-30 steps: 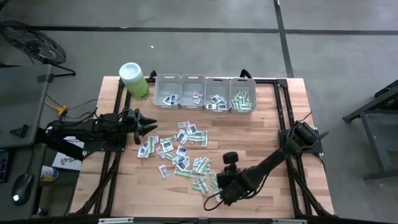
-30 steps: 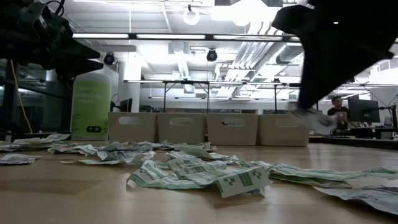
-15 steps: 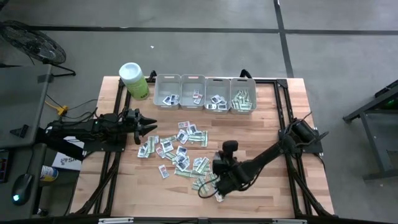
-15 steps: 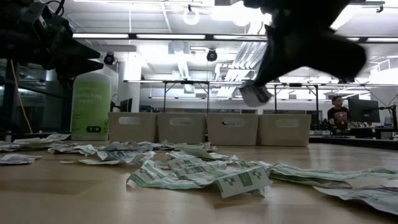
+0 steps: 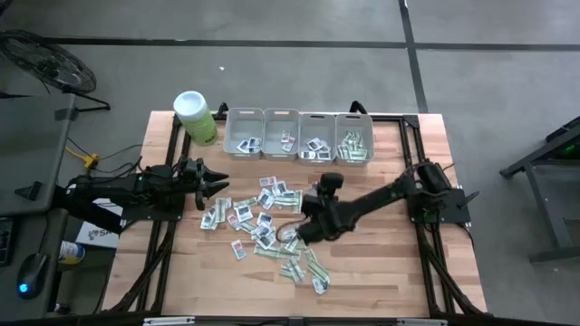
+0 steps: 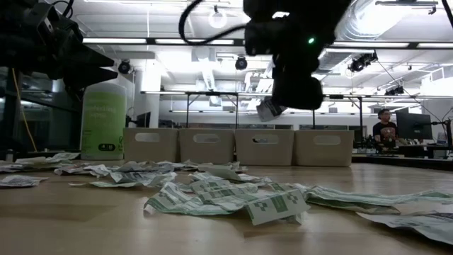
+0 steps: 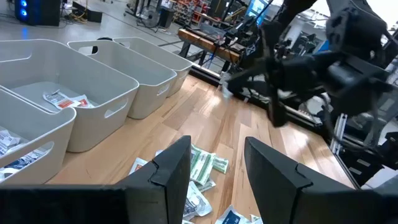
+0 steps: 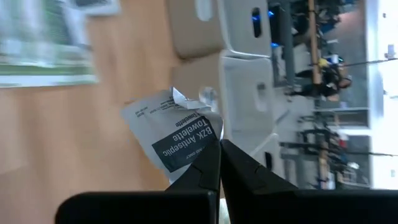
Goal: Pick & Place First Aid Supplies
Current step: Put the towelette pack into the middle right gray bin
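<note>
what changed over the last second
The right gripper, shut on a white packet, swung from the near table edge up over the packet pile toward the bins, lifting the packet clear. The left gripper stayed open, hovering at the pile's left.

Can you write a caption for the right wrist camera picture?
The right gripper pinches a white towelette packet above the wooden table, near the grey bins.

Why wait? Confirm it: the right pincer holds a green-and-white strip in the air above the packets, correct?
Not a strip. The right pincer is shut on a white antiseptic towelette packet with a dark label, as the right wrist view shows. It does hang above the scattered packets.
</note>
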Available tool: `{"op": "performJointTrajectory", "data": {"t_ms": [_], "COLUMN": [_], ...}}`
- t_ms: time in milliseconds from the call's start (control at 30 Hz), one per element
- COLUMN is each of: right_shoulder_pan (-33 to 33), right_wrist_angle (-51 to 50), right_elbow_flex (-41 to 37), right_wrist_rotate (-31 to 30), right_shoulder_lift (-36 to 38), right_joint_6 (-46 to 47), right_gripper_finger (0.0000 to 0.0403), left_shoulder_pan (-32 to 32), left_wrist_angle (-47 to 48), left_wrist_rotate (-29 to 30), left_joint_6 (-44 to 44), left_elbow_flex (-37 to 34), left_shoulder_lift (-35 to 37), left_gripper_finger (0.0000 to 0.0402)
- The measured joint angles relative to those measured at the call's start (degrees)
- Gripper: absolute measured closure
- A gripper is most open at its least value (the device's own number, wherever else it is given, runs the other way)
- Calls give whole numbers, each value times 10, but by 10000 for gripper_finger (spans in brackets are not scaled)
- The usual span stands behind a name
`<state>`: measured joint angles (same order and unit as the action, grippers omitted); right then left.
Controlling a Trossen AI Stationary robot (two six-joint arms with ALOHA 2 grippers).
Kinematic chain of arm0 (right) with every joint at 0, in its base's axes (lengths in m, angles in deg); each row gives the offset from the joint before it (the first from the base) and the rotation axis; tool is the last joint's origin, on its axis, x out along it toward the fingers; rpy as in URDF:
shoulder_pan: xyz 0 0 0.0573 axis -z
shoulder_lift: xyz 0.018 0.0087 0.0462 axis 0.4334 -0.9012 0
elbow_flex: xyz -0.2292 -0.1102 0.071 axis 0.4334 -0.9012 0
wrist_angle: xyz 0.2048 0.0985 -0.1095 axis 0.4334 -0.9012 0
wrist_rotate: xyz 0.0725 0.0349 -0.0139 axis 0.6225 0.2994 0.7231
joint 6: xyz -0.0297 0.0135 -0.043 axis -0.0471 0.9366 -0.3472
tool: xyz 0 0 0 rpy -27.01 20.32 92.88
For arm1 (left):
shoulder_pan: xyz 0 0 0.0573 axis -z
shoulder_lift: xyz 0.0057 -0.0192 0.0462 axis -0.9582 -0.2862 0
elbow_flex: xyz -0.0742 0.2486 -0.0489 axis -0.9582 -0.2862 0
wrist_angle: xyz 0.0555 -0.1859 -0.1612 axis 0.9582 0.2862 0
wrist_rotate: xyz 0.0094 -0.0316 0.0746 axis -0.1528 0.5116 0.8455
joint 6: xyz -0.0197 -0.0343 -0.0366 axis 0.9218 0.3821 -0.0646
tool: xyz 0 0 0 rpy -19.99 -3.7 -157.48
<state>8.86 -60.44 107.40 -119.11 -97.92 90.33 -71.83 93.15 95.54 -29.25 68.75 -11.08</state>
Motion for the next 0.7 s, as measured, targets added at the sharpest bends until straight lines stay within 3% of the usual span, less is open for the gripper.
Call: {"op": "performJointTrajectory", "data": {"t_ms": [367,700], "right_shoulder_pan": [118,209], "right_wrist_angle": [2,89], "right_elbow_flex": [0,0], "right_wrist_rotate": [-46,-22], "right_shoulder_lift": [1,1], "right_joint_6": [-170,-461], "right_gripper_finger": [403,403], "left_shoulder_pan": [0,0], "left_wrist_angle": [0,0], "left_wrist_rotate": [0,0], "left_joint_6": [0,0], "left_elbow_flex": [0,0], "left_shoulder_lift": [0,0], "left_gripper_finger": [252,252]}}
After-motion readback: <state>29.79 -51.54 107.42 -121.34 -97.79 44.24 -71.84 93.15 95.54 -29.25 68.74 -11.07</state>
